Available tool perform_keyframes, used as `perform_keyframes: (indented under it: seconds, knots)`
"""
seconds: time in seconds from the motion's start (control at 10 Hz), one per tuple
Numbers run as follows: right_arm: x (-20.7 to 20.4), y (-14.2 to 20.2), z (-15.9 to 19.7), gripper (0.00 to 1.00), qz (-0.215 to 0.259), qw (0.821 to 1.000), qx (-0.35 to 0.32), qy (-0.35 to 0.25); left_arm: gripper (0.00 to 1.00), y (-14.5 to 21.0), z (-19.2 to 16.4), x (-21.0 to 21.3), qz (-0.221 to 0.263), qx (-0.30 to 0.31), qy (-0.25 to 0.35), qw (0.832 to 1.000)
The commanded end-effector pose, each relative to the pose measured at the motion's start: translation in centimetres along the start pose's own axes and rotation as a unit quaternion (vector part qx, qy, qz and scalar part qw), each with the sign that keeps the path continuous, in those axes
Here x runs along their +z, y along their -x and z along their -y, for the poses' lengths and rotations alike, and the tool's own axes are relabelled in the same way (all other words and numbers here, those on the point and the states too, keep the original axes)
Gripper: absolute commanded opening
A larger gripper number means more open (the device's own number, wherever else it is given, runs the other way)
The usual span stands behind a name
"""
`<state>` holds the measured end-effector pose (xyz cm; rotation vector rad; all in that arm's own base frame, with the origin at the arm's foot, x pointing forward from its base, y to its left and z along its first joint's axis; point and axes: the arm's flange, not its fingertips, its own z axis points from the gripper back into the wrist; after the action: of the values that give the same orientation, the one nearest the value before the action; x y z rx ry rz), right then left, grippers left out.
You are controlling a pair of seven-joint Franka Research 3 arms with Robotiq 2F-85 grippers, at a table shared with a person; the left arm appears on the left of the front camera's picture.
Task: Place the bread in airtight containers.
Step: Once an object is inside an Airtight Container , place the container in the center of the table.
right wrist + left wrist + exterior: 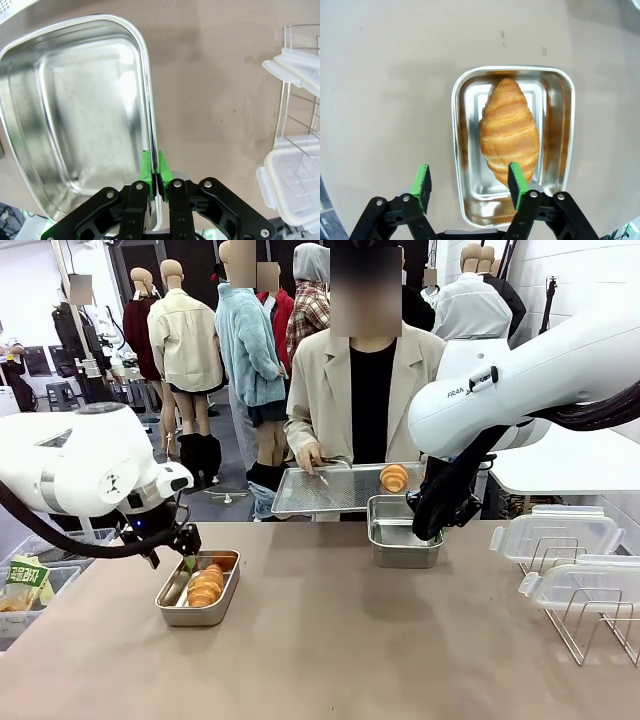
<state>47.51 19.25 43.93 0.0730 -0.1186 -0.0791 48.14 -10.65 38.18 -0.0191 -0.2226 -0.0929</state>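
Note:
One golden croissant roll lies in the left steel container on the table. My left gripper hovers open just above that container's near end, one green pad over the roll's tip, holding nothing. The second roll rests on the large perforated tray that the person holds at the far edge. My right gripper is shut on the side rim of the second steel container, which has nothing in it.
Translucent clip-on lids sit on a wire rack at the table's right. The person's hand grips metal tongs over the perforated tray. A snack bag lies in a bin off the left edge.

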Motion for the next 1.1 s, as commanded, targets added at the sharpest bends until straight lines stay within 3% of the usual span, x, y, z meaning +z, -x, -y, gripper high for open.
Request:
perform_keyframes:
  seconds: [0.0,0.3,0.6,0.7,0.9,1.0]
  knots:
    - [0.1,0.3,0.0,0.00,0.008,1.000,-0.003,0.004,1.00,-0.3,-1.8,4.0,0.020,-0.015,-0.007,1.000]
    - [0.1,0.3,0.0,0.00,0.008,1.000,-0.003,0.004,1.00,-0.4,-8.2,8.3,0.049,0.021,-0.041,0.998]
    - [0.1,0.3,0.0,0.00,0.008,1.000,-0.003,0.004,1.00,0.7,-15.1,8.6,0.030,0.072,-0.006,0.997]
    - [0.1,0.3,0.0,0.00,0.008,1.000,-0.003,0.004,1.00,0.9,-16.3,8.5,0.036,0.083,-0.002,0.996]
    - [0.1,0.3,0.0,0.00,0.008,1.000,-0.003,0.004,1.00,0.1,-15.2,7.2,0.039,0.079,0.008,0.996]
    - [0.1,0.3,0.0,0.00,0.008,1.000,-0.003,0.004,1.00,1.1,-16.8,8.3,0.034,0.089,-0.010,0.995]
